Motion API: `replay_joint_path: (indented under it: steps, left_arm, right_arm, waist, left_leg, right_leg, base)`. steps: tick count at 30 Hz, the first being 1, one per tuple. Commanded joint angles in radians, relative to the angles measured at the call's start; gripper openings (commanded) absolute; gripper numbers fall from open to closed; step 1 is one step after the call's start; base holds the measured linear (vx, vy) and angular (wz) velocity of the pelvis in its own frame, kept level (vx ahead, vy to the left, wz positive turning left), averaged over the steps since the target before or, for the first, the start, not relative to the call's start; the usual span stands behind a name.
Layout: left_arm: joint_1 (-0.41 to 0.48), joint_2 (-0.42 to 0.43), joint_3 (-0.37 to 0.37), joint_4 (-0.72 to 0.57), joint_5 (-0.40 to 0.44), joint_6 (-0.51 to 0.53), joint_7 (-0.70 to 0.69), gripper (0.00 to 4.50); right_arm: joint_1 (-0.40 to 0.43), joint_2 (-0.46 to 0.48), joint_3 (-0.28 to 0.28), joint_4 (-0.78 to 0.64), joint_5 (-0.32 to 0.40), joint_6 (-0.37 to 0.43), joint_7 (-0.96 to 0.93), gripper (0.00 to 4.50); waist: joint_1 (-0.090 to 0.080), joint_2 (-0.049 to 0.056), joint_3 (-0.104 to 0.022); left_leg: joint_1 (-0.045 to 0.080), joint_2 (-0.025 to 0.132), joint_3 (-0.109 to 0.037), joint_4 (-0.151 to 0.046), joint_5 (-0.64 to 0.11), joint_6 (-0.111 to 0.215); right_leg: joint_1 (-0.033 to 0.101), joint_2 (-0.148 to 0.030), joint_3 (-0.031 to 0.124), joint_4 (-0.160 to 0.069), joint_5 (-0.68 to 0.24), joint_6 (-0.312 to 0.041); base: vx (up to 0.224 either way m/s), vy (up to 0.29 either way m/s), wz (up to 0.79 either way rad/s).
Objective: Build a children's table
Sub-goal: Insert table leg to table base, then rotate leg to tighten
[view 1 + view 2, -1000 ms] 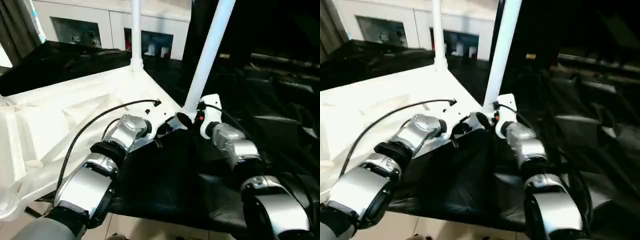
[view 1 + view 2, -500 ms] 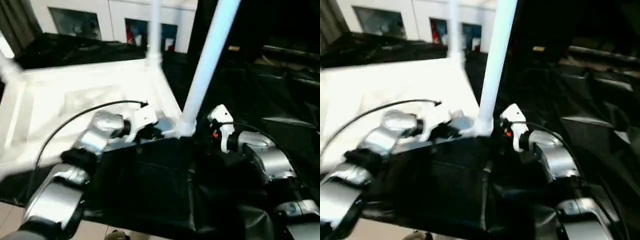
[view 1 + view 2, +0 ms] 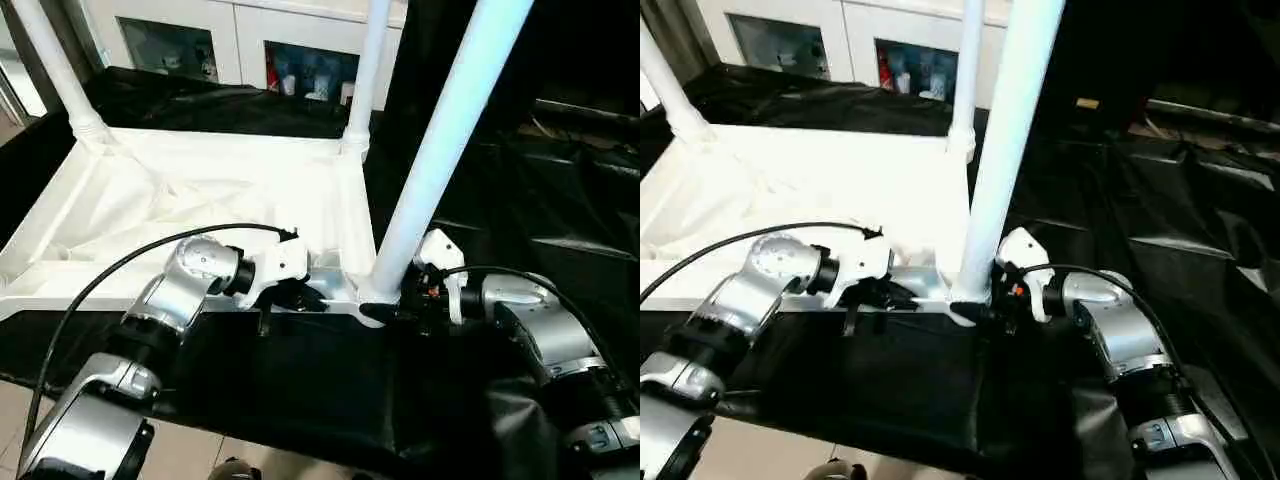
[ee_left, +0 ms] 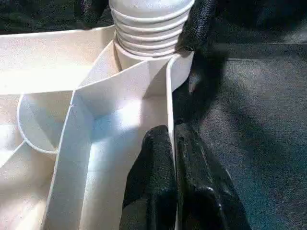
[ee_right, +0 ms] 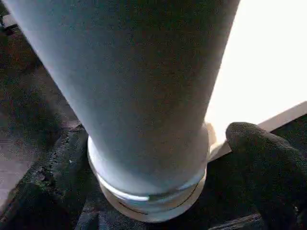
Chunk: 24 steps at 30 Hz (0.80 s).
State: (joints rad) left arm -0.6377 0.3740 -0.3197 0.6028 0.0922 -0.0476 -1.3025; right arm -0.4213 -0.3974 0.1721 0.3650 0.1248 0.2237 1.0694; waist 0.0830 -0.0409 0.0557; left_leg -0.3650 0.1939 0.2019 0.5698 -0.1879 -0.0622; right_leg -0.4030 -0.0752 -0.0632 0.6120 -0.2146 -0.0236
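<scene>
The children's table lies upside down, its white ribbed top [image 3: 200, 190] on black cloth. Legs stand in the far left corner [image 3: 60, 70], the far right corner [image 3: 365, 80] and the near right corner [image 3: 440, 150]. My left gripper [image 3: 295, 297] is shut on the top's thin near rim, just left of the near right leg; the left wrist view shows both fingers [image 4: 158, 177] pinching that rim wall. My right gripper [image 3: 392, 312] is open at the base of the near right leg, a finger [image 5: 264, 158] on either side of the leg's collar [image 5: 153, 196], with a small gap showing.
Black cloth [image 3: 300, 390] covers the work surface and runs to a near edge above pale floor tiles [image 3: 30, 400]. Crumpled black sheeting [image 3: 560, 200] lies to the right. White cabinets with glass doors [image 3: 230, 50] stand behind. A black cable [image 3: 130, 260] arcs over my left forearm.
The table has turned on the cloth, and more of the table top shows. Both grippers stay at the near right corner, left on the rim, right at the leg's base.
</scene>
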Motion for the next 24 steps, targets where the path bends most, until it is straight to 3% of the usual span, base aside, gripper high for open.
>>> replay_joint_path:
  steps: [1, 4, 7, 20, 23, 24]
  left_arm:
    - [0.017, -0.005, -0.032, -0.017, 0.000, 0.008, -0.029, 0.00]
    - [0.018, -0.004, -0.031, -0.019, -0.001, 0.011, -0.028, 0.00]
    - [0.018, -0.002, -0.032, -0.020, -0.003, 0.014, -0.024, 0.00]
    - [0.011, -0.016, -0.017, -0.005, -0.009, 0.056, 0.023, 0.00]
    - [-0.007, -0.049, 0.006, 0.038, 0.000, 0.069, 0.111, 0.00]
    - [-0.011, -0.055, 0.010, 0.046, 0.002, 0.079, 0.129, 0.00]
  right_arm:
    - [-0.005, 0.002, -0.004, -0.012, 0.020, -0.017, 0.001, 4.46]
    - [-0.004, 0.005, -0.007, -0.010, 0.027, -0.020, 0.005, 4.46]
    - [0.000, 0.005, -0.002, -0.005, 0.024, -0.024, 0.010, 4.20]
    - [0.011, 0.063, -0.020, 0.041, 0.043, -0.028, -0.046, 3.22]
    - [-0.002, 0.129, -0.066, 0.117, 0.020, -0.037, -0.217, 2.93]
    - [-0.004, 0.141, -0.074, 0.130, 0.015, -0.036, -0.252, 2.89]
  waist:
    - [-0.004, -0.001, -0.059]
    - [-0.003, 0.000, -0.065]
    - [-0.002, 0.000, -0.065]
    - [-0.010, 0.003, -0.063]
    - [-0.020, 0.004, -0.057]
    - [-0.025, 0.004, -0.056]
  left_leg:
    - [0.014, 0.051, -0.017, -0.056, -0.115, 0.054]
    - [0.013, 0.048, -0.016, -0.048, -0.046, 0.088]
    - [0.011, 0.047, -0.014, -0.045, -0.042, 0.104]
    - [0.011, 0.047, -0.018, -0.044, -0.079, 0.089]
    - [0.012, 0.046, -0.019, -0.048, -0.127, 0.064]
    - [0.013, 0.045, -0.022, -0.049, -0.152, 0.042]
  right_leg:
    - [0.056, -0.076, 0.056, -0.061, -0.023, -0.228]
    - [0.059, -0.071, 0.054, -0.045, 0.118, -0.256]
    - [0.060, -0.070, 0.053, -0.043, 0.140, -0.263]
    - [0.059, -0.072, 0.052, -0.046, 0.072, -0.269]
    - [0.053, -0.074, 0.053, -0.056, -0.012, -0.260]
    - [0.052, -0.075, 0.053, -0.062, -0.066, -0.252]
  base:
    - [0.000, 0.000, 0.00]
    - [0.000, 0.000, 0.00]
    - [0.000, 0.000, 0.00]
    - [0.000, 0.000, 0.00]
    - [0.000, 0.000, 0.00]
    - [0.000, 0.000, 0.00]
